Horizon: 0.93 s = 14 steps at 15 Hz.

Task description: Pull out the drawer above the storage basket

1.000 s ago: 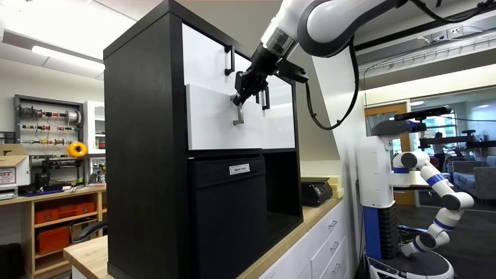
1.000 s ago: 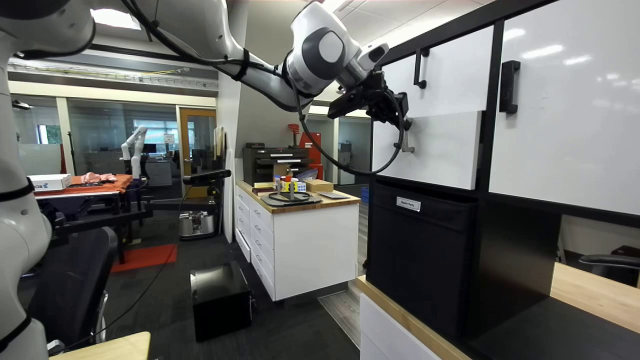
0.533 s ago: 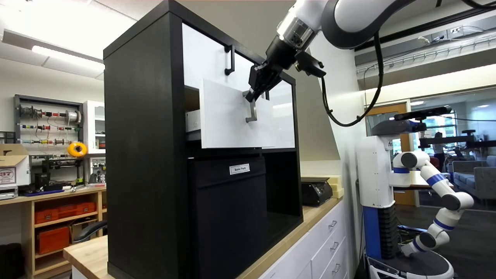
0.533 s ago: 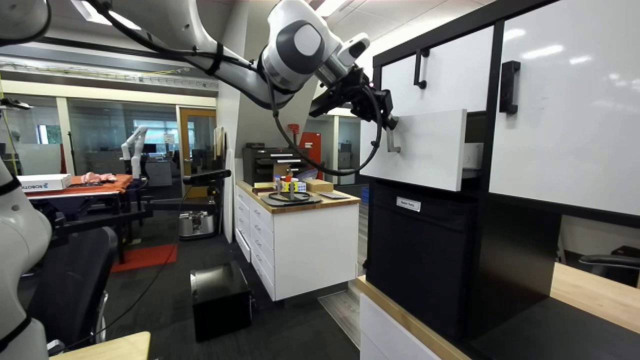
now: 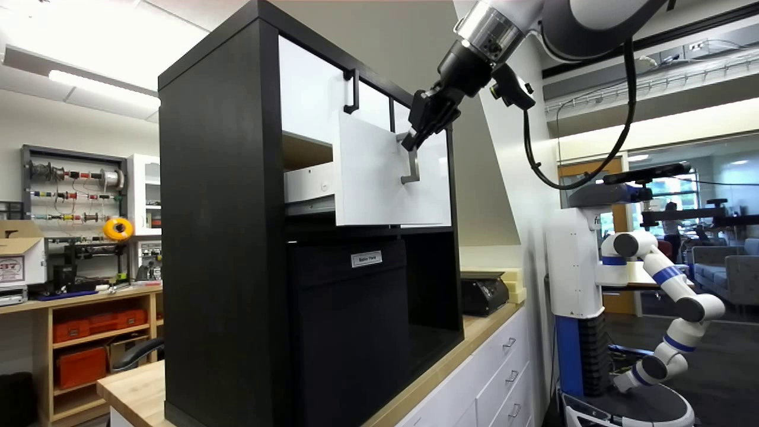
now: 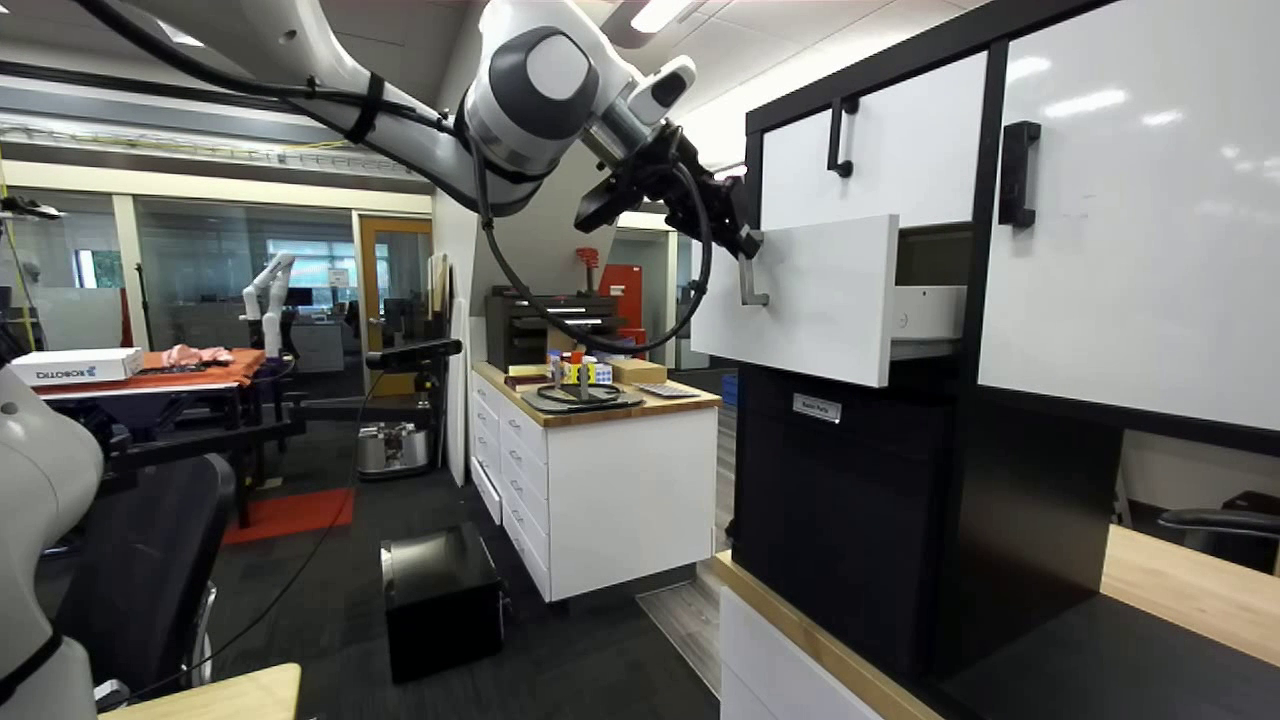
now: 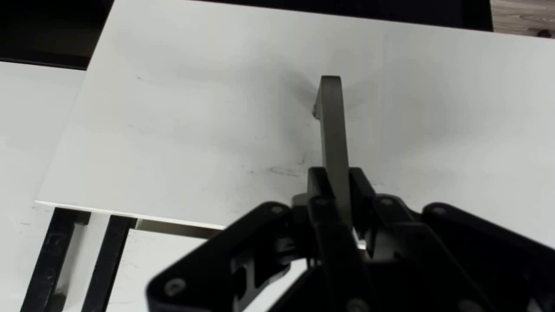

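At nine o'clock in an exterior view, a box reads ROBOTIQ; at four, the storage basket, "Baxter Parts". At its twelve, the flat white drawer juts out, handle clasped by the gripper.

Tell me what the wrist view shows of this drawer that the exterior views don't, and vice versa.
Only the wrist view clearly shows fingers on both sides of the grey bar handle, plus faint scuffs on the white drawer.

Only the exterior views show its side wall and the white label on the black storage basket below.

All share the drawer, its handle and the gripper at it.
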Each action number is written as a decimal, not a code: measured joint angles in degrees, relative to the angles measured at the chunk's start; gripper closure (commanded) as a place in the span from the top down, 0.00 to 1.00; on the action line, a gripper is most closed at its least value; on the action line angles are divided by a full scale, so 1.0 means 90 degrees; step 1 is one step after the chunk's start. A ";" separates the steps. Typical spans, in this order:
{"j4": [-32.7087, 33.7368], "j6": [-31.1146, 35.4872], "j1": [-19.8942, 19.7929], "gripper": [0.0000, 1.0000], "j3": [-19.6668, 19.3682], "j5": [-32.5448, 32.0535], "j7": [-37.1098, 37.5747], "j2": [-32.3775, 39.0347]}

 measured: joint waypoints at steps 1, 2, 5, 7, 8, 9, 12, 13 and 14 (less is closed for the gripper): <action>-0.0117 0.0002 -0.0040 0.04 0.0042 0.0023 0.0001 -0.0119; -0.0233 0.0003 -0.0104 0.04 0.0106 0.0046 0.0001 -0.0237; -0.0571 0.0004 -0.0266 0.04 0.0270 0.0126 0.0001 -0.0591; -0.0770 0.0004 -0.0338 0.04 0.0341 0.0206 0.0000 -0.0809; -0.0860 0.0004 -0.0363 0.07 0.0365 0.0244 -0.0004 -0.0904; -0.0939 0.0004 -0.0377 0.40 0.0381 0.0277 -0.0013 -0.0995; -0.1211 -0.0303 -0.0394 0.52 0.0391 0.0432 -0.0065 -0.1174; -0.1364 -0.0566 -0.0400 0.59 0.0395 0.0482 -0.0066 -0.1180; -0.1490 -0.0838 -0.0404 0.65 0.0401 0.0515 -0.0066 -0.1176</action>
